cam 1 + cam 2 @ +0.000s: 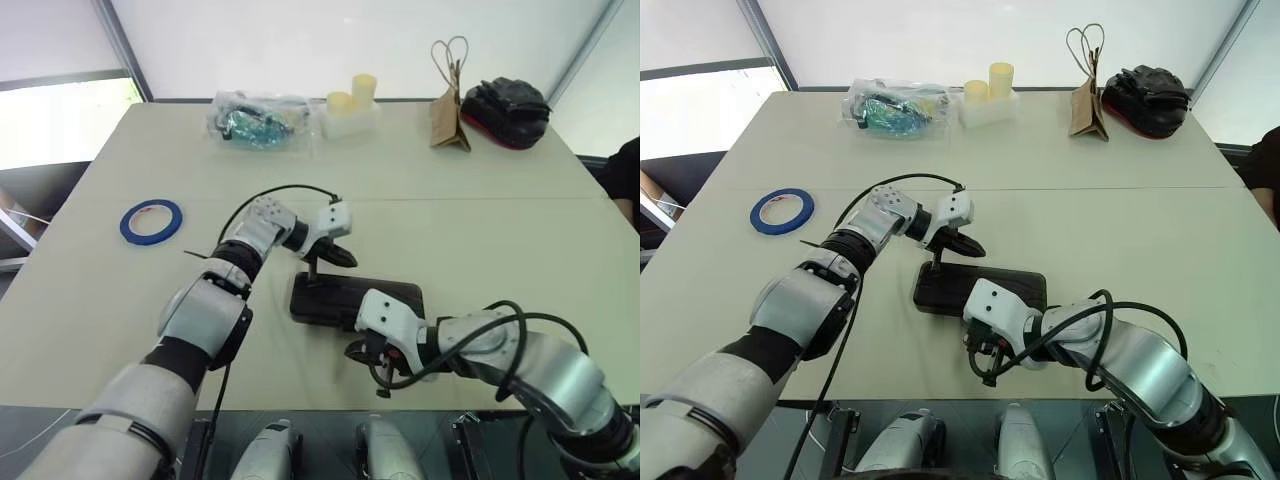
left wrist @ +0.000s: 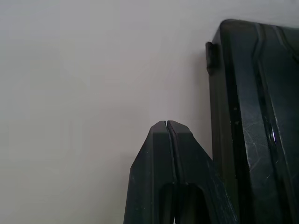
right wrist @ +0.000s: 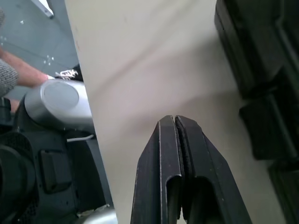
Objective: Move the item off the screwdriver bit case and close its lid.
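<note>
The item, a flat ring of blue tape (image 1: 152, 221), lies on the table far to the left, apart from the case. The screwdriver bit case (image 1: 385, 297) lies dark and flat at the table's middle, and its lid (image 2: 261, 121) is down on it. A small black latch (image 2: 211, 53) shows on the case's edge. My left gripper (image 1: 343, 257) hovers shut over the case's far left corner, its fingertips (image 2: 161, 128) right beside the edge. My right gripper (image 1: 362, 352) is shut and holds nothing, low over the table just in front of the case's near edge.
Along the table's far side stand a clear bag with teal contents (image 1: 258, 120), a white tray with yellow cylinders (image 1: 350, 108), a brown paper bag (image 1: 450, 120) and a black pouch (image 1: 510, 110). A person's dark sleeve (image 1: 625, 180) shows at the right edge. The table's front edge is close behind my right gripper.
</note>
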Available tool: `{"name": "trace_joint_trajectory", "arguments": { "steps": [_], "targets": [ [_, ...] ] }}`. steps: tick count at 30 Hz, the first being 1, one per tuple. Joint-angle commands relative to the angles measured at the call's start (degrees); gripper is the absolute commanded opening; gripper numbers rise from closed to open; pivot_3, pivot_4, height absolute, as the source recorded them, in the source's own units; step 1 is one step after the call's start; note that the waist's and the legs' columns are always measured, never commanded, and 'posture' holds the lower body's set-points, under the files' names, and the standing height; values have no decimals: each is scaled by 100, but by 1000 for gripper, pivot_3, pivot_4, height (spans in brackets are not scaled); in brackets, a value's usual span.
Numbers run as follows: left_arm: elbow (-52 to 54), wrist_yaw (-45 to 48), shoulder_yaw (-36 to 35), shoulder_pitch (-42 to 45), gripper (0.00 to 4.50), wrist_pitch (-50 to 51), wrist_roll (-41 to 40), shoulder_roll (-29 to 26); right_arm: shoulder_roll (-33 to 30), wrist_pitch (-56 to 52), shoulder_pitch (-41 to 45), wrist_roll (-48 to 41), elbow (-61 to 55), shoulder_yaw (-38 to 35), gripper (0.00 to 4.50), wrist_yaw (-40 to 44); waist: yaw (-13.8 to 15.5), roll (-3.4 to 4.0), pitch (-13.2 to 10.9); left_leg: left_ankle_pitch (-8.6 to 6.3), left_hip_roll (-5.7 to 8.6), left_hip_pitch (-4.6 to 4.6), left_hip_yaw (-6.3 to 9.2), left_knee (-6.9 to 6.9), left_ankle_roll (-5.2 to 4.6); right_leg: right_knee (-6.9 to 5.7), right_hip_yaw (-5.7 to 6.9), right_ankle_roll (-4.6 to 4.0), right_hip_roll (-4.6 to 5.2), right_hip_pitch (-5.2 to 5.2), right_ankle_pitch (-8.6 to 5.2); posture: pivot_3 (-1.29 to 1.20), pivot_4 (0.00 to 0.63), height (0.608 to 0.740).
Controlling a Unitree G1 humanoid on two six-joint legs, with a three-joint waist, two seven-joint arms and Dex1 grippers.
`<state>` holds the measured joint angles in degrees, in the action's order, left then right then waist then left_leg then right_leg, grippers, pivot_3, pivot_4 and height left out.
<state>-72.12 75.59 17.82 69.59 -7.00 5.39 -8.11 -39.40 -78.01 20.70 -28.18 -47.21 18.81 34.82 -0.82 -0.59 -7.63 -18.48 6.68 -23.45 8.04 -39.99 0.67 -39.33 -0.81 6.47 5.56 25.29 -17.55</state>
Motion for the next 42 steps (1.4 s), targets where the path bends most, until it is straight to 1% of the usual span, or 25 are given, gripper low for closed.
{"name": "trace_joint_trajectory", "arguments": {
  "steps": [1,5,7,10,14,18,23,27,31,35,39,41,42],
  "targets": [
    [-27,494,264,84,0,-283,393,36,-247,433,78,475,285,439,34,-315,0,0,0,0,0,0,-1,0,0,-3,0,0,0,2,0,0,150,740],
    [9,704,393,-76,0,-548,582,264,77,439,491,1057,958,626,34,-1006,-4,-7,5,0,1,1,-2,-1,0,-4,0,0,0,1,0,0,150,740],
    [18,766,425,-132,0,-651,666,293,105,377,640,1168,1066,697,34,-1129,-25,-10,8,0,-4,6,0,-1,0,-5,0,0,-2,-1,0,0,150,740],
    [44,703,425,-238,0,-746,731,391,386,164,835,1174,1220,540,34,-1327,-33,-26,18,0,-9,10,-1,-1,0,-6,0,0,-6,-6,0,0,150,740],
    [125,829,474,-435,0,-821,787,471,568,-28,902,1211,1221,546,34,-1465,-33,-31,28,1,-17,37,-1,1,1,-7,-1,0,-14,-30,0,0,150,740],
    [271,1028,656,-684,0,-1037,936,482,554,-80,883,1255,1241,652,34,-1537,-24,-36,49,0,-18,101,-1,30,0,5,-3,0,-14,-84,0,0,150,740],
    [424,1201,784,-1012,0,-1042,1048,454,207,128,994,1412,1414,837,34,-1543,-19,-47,137,0,-18,113,0,58,0,12,-3,0,-12,-85,0,0,150,740],
    [420,818,946,-1186,0,-1302,1336,344,47,224,1087,1399,1398,903,34,-1515,-20,-48,152,0,-17,120,-1,75,0,14,-4,0,-10,-85,0,0,150,740],
    [317,440,919,-1273,0,-1435,1521,331,-50,272,1188,1411,1355,1034,34,-1517,-10,-48,161,0,-17,122,0,77,0,15,-3,0,-10,-86,0,0,150,740],
    [281,95,965,-1367,0,-1660,1695,388,12,317,1190,1430,1414,1148,34,-1592,2,-47,179,0,-16,124,0,78,0,16,-3,0,-9,-88,0,0,150,740],
    [305,58,877,-1412,0,-1740,1645,479,55,335,1168,1423,1437,1200,34,-1611,10,-45,203,-1,-16,154,0,83,-2,25,-4,0,-9,-122,-1,0,150,740],
    [299,-54,823,-1373,0,-1758,1632,495,54,308,1171,1362,1379,1162,34,-1568,14,-43,205,-6,-16,194,0,97,-9,36,-4,0,-9,-159,-2,0,150,740],
    [289,-156,752,-1309,0,-1731,1595,493,93,214,1143,1236,1279,1023,34,-1501,13,-42,205,-12,-17,209,1,98,-19,40,-4,1,-10,-176,-3,0,150,740]
  ]
}}
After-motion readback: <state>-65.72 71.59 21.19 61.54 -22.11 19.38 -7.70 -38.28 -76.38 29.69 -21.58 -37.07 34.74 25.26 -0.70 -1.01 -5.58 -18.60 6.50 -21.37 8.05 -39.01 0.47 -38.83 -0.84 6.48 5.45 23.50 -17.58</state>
